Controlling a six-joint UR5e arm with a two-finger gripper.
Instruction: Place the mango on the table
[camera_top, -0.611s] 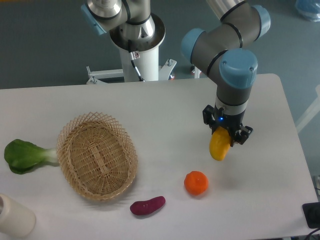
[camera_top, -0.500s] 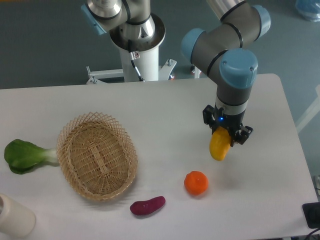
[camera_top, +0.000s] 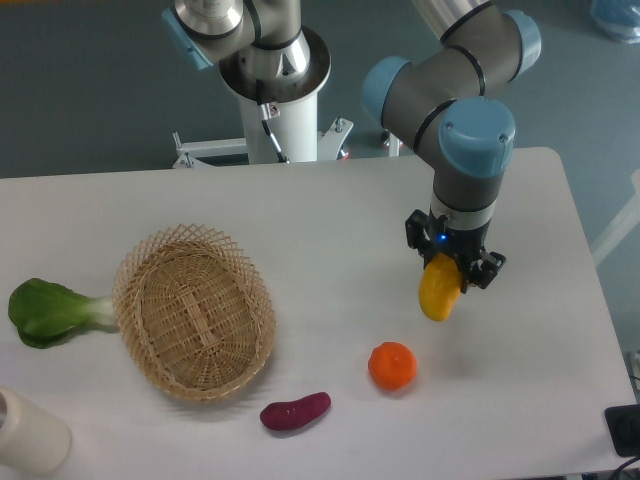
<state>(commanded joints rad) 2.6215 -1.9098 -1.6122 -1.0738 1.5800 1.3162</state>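
White table (camera_top: 330, 230) under your gripper (camera_top: 452, 272), jaws clamped on the mango (camera_top: 438, 291) right of centre; fruit hangs low, release apparently not yet made

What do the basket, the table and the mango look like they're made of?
Basket: woven wicker or rattan by the look, tan strands in an open lattice, matte.
Table: smooth white top, likely laminate or painted board; no grain shows, finish matte.
Mango: smooth yellow-orange skin with a slight sheen, held in the gripper; it could be real or plastic, and the picture can't settle that.
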